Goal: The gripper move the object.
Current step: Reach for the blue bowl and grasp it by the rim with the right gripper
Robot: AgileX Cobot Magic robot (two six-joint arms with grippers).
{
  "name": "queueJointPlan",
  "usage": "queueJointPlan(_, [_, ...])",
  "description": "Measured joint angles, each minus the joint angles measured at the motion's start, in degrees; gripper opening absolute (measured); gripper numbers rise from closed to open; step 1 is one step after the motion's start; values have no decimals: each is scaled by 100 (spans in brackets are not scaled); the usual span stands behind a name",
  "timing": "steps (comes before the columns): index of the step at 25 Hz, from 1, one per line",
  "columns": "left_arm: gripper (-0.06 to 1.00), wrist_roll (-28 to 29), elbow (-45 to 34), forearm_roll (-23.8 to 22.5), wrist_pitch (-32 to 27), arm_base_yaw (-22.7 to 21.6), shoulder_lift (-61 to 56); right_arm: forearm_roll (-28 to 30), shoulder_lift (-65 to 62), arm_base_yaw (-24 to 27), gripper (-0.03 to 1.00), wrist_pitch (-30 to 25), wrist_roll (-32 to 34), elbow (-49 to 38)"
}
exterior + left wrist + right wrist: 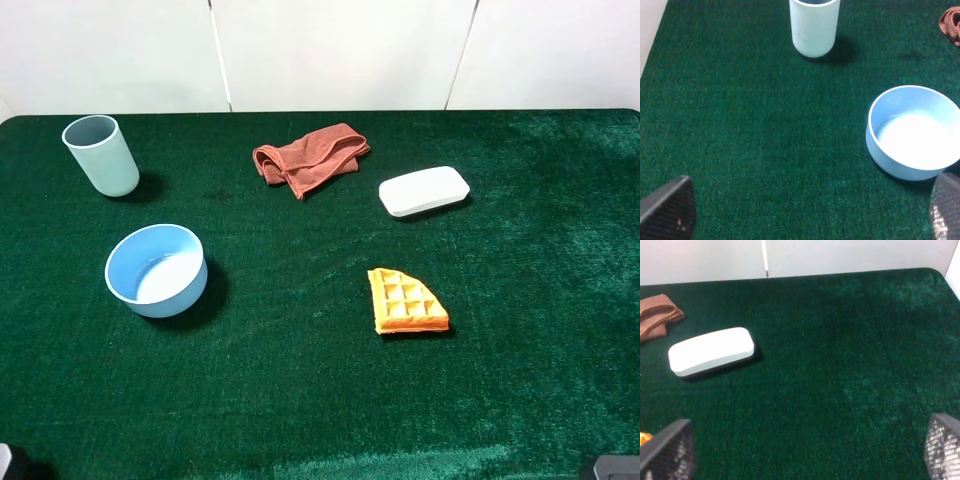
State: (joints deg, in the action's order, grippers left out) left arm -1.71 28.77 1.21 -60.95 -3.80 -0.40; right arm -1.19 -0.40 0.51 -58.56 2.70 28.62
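Ext cam high, looks down on whole worktop [300, 400]. L wrist near bowl [912, 132] & cup [812, 25]; R wrist near white case [710, 351]. Cloth [310, 158] in all 3.

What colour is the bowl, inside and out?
The bowl is light blue, paler inside; the left wrist view shows it best.

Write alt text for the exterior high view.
A light-blue bowl, upright and empty, sits at the left of a dark green table, with a pale blue-green cup farther back. A crumpled rust-red cloth and a flat white case lie near the back middle, a waffle wedge nearer; all stand apart.
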Motion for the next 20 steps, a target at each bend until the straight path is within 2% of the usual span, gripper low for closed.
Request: queueJointPlan(20, [93,0,0,0,0,0,0,0,0,0,69,0,0,0])
